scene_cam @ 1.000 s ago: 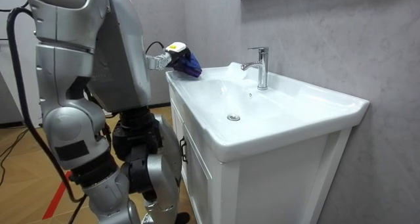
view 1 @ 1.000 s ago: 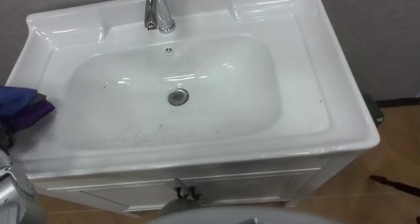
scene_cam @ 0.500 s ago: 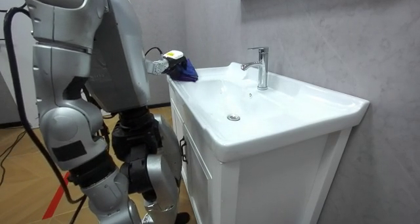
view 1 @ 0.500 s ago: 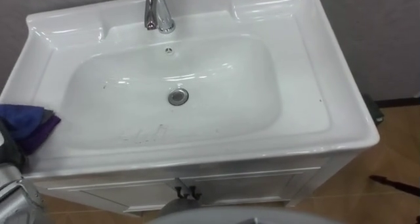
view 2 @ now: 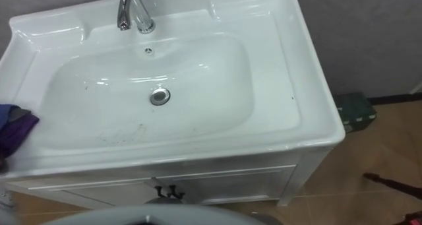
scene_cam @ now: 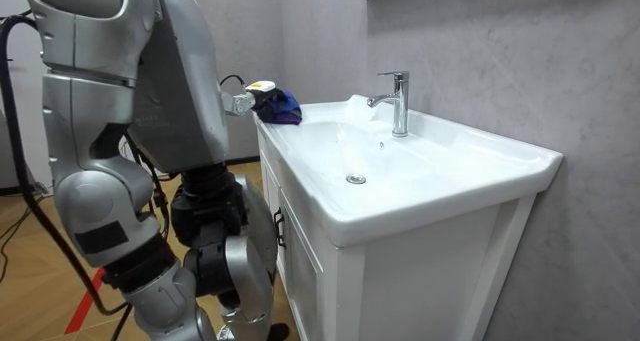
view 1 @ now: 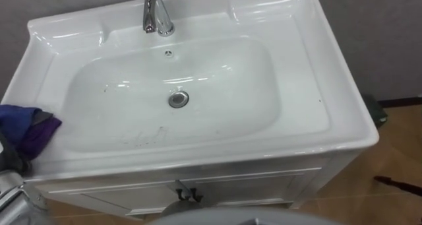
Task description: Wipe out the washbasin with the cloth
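One white basin (view 1: 217, 119), with one tap (view 1: 153, 10) at its back edge and one drain (view 1: 178, 99) in the bowl, sits on a white cabinet (view 1: 250, 189). One bunched blue and purple cloth (view 1: 26, 129) lies on the basin's left rim. The left robot hand (scene_cam: 243, 101) is against it; I cannot tell whether it grips the cloth.

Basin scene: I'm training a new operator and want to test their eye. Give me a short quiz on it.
1. True or false: the cloth lies over the drain.
2. The dark smears sit: A beside the faucet; B in the front part of the basin; C on the cabinet.
3. Which hand has the cloth?
Key: 1 false; 2 B; 3 the left hand.
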